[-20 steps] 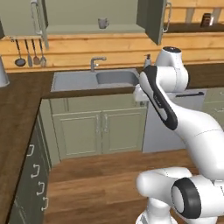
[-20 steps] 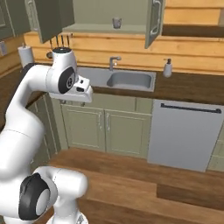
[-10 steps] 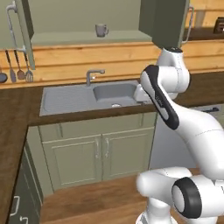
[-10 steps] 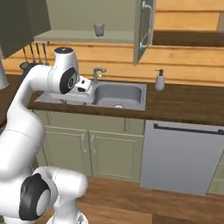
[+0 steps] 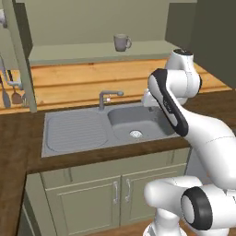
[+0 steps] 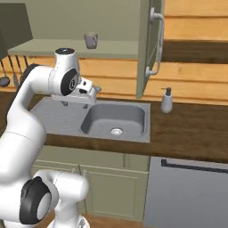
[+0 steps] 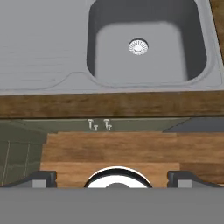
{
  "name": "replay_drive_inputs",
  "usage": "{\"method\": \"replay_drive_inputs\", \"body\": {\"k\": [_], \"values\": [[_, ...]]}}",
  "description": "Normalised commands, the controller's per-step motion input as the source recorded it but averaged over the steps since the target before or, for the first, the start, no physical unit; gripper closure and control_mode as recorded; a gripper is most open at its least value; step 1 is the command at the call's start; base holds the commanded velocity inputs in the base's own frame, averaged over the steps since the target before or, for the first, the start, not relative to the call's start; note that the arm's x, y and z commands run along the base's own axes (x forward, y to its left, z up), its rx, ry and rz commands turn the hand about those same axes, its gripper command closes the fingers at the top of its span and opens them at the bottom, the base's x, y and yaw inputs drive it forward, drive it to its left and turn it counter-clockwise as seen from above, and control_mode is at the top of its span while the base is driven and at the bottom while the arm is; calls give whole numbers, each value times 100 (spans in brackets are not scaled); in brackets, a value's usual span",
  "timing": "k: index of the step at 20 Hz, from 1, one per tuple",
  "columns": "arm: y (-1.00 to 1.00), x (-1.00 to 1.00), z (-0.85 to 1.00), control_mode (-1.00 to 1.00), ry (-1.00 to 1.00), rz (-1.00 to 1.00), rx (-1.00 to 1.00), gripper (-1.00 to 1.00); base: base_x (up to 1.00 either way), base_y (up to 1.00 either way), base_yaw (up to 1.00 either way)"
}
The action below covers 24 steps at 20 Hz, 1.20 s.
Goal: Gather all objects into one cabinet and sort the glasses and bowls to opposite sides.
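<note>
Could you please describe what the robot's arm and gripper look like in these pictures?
The arm is built of smooth, rounded glossy white segments with dark grey to black joint bands and round end caps. The gripper is a white block ending in two small dark finger tips. No cables show.

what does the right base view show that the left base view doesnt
Right base view alone: a soap dispenser on the counter right of the sink, the cabinet door with its pale curved handle, and a dishwasher front below the counter.

Both: hanging utensils at the left edge, and the pair of lower cabinet doors under the sink.

Also in both: the grey mug on the open cabinet's shelf, the sink, the faucet and the wooden backsplash.
</note>
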Motion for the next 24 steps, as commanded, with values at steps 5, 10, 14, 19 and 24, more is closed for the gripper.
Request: {"method": "replay_drive_inputs", "body": {"k": [5,10,14,19,24], "values": [[0,0,0,100,0,0,0,-100,100,24,-3],[0,0,0,100,0,0,0,-100,95,19,-4],[0,0,0,100,0,0,0,-100,3,0,-2],[0,0,0,100,0,0,0,-100,0,0,0],[0,0,12,-100,-3,0,0,-100,0,0,0]]}}
